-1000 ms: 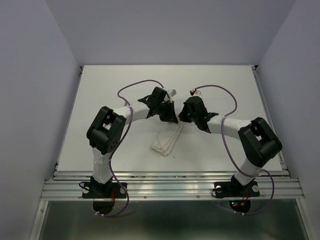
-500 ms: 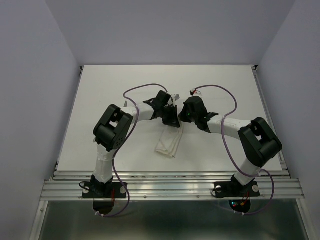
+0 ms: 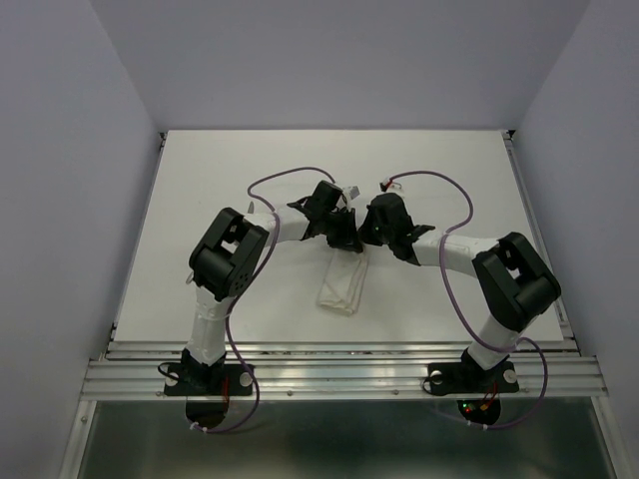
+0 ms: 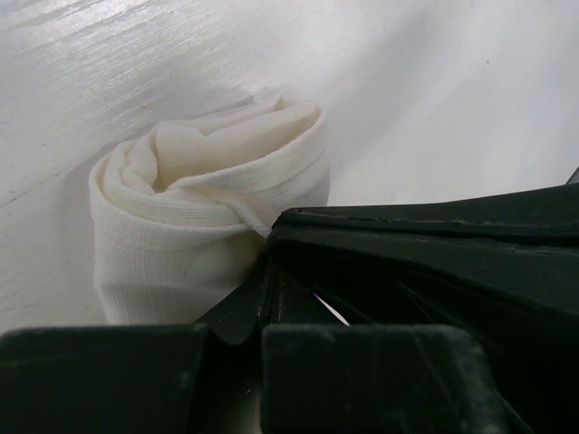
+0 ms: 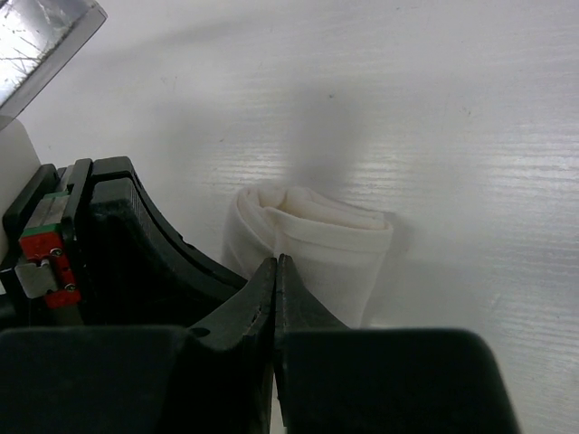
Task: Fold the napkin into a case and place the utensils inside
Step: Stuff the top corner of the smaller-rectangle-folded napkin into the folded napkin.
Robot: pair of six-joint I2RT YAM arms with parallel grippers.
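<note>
Napkin first, seen from above: the napkin (image 3: 341,284) lies as a long folded strip on the bench (image 3: 250,160), a bit below the middle of the frame. Its top end goes under the two pincers, which meet side by side at the centre. The left pincer (image 3: 346,238) and the right pincer (image 3: 371,232) both look closed. A second ago the strip leaned more, with its low end further left. Now it runs almost straight down the frame. The left arm's elbow has swung in toward the middle too, while the right arm has hardly moved. I think the strip is being tugged straight, which a neat case needs.

From the left wrist, the napkin (image 4: 199,208) fills the upper left of the frame. It is a soft rolled end with layers tucked inside (a bit like a tiny sleeping bag). The left pincer (image 4: 269,267) at the bottom middle is shut. The cloth bunches to a point right at its tip, so it seems to pinch the napkin's edge.

From the right wrist, the napkin (image 5: 312,235) sits in the middle of the frame. The right pincer (image 5: 276,267) at the bottom is shut tight, with its tips against the napkin's near edge. I cannot tell if any cloth is caught between them.

No utensils show in any view, so putting them inside is not yet done.
</note>
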